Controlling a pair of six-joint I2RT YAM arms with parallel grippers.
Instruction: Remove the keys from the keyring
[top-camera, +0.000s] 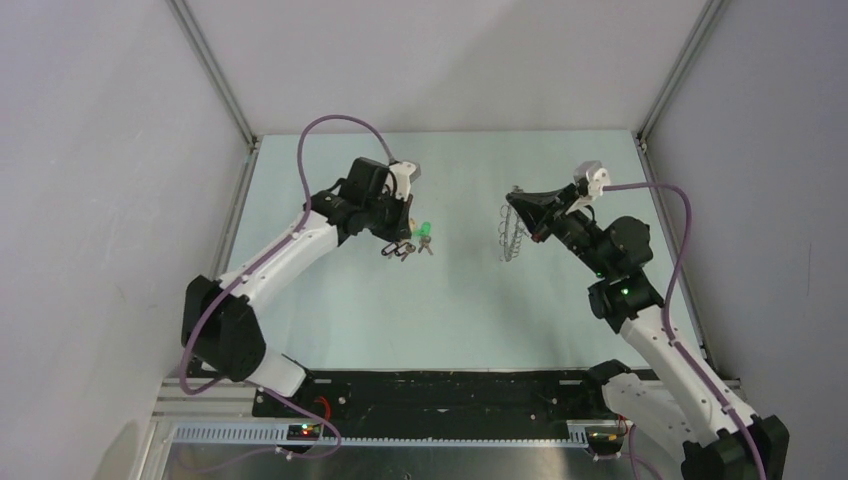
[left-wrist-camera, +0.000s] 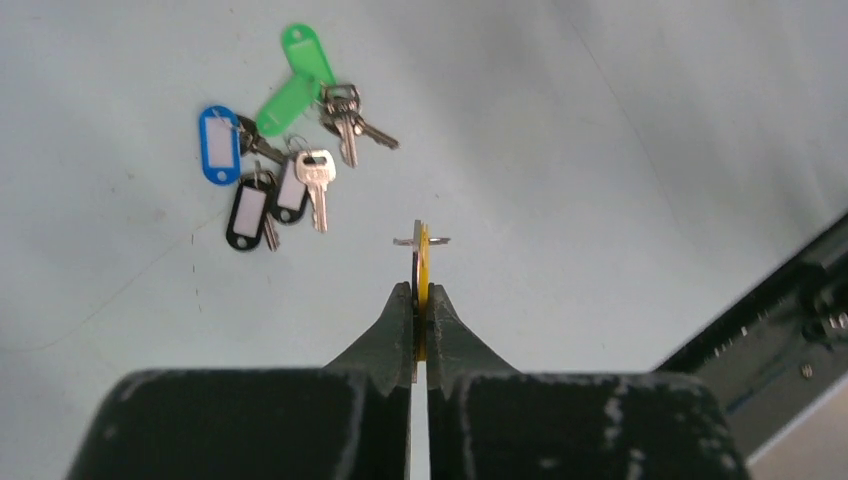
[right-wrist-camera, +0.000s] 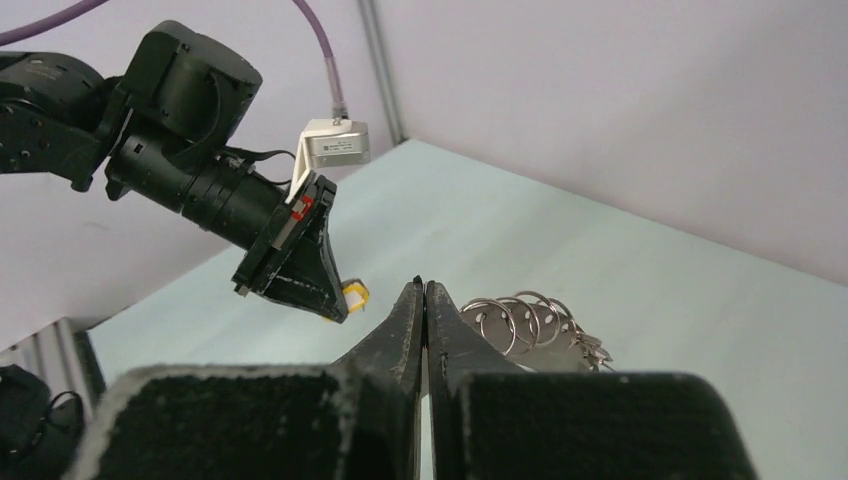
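Several loose keys (left-wrist-camera: 300, 170) with green, blue and black tags lie in a heap on the table; from above the keys (top-camera: 410, 245) sit just below my left gripper (top-camera: 396, 236). In the wrist view the left gripper (left-wrist-camera: 421, 292) is shut on a yellow-tagged key (left-wrist-camera: 423, 245), held edge-on above the table. My right gripper (right-wrist-camera: 424, 290) is shut on the keyring (right-wrist-camera: 545, 335), a flat grey ring carrying several small split rings. From above, the keyring (top-camera: 512, 235) hangs edge-on from the right gripper (top-camera: 516, 203), clear of the table. The two grippers are apart.
The left gripper (right-wrist-camera: 335, 300) with its yellow tag (right-wrist-camera: 356, 293) shows in the right wrist view, to the left of my right fingers. Grey walls enclose the table (top-camera: 440, 310) on three sides. The black base rail (left-wrist-camera: 790, 320) runs along the near edge.
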